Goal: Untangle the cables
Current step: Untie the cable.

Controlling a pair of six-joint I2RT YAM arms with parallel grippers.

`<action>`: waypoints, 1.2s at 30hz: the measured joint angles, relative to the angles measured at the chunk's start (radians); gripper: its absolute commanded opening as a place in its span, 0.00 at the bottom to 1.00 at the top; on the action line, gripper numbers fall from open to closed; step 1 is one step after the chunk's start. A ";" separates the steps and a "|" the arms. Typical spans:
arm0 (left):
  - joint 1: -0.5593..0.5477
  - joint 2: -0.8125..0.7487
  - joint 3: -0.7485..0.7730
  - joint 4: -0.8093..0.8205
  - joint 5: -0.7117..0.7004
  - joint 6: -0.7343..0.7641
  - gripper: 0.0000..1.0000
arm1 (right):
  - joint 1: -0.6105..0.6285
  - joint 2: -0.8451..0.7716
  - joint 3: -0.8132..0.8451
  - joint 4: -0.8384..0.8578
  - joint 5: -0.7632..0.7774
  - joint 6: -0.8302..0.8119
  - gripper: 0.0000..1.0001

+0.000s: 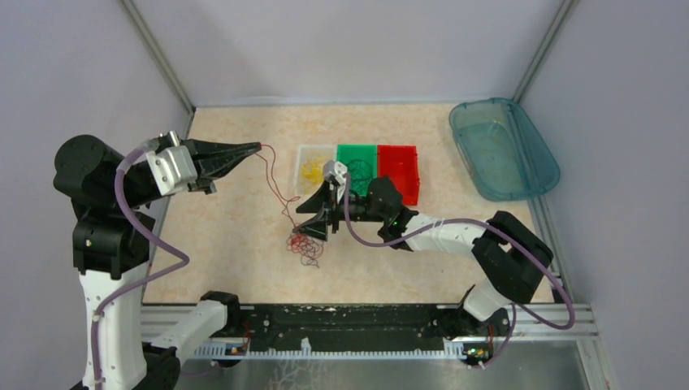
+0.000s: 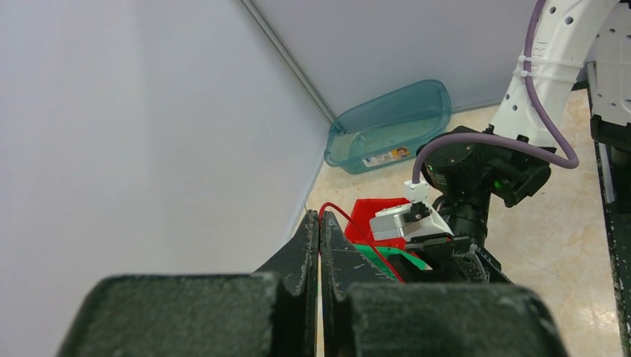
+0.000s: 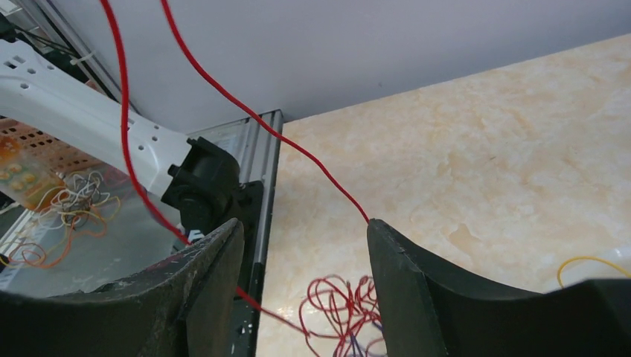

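Beige marble-look tabletop (image 1: 219,268) is filling the cell floor. Pale grey walls (image 1: 73,65) are closing it in on three sides, aluminium corner posts (image 1: 158,53) are rising at 11 and 1 o'clock, and a black rail (image 1: 366,321) is carrying both arm bases along 6 o'clock. Teal tub (image 1: 504,150) is sitting at 2 o'clock, near the right wall. Three small bins are standing in a touching row just 12 o'clock of table centre: the clear bin (image 1: 302,154) is holding yellow cables (image 1: 311,171), the green bin (image 1: 357,151) is holding dark cables (image 1: 358,169), and the red bin (image 1: 398,166) is sitting at the 3 o'clock end. Left gripper (image 1: 257,148) is hanging raised at 10 o'clock, jaws pressed together on one end of a red cable (image 1: 276,183). That cable is draping toward 5 o'clock into the tangle (image 1: 305,246), which is lying on the tabletop around centre, mostly red loops with a few dark strands. Right gripper (image 1: 309,225) is hovering over the tangle's 12 o'clock edge, jaws standing apart and clamping nothing. In the right wrist view two red strands are running up past the fingers (image 3: 402,253), one disappearing behind each tip; contact I cannot tell.
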 measured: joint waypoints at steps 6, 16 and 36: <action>0.000 0.001 0.000 0.009 0.004 -0.008 0.00 | 0.000 0.003 -0.024 0.018 -0.003 0.018 0.62; 0.000 0.003 0.000 0.031 0.006 -0.030 0.00 | 0.050 0.102 0.072 0.014 0.007 0.021 0.55; 0.000 0.051 0.133 0.219 -0.061 -0.122 0.00 | 0.088 0.272 -0.105 0.180 0.101 0.060 0.43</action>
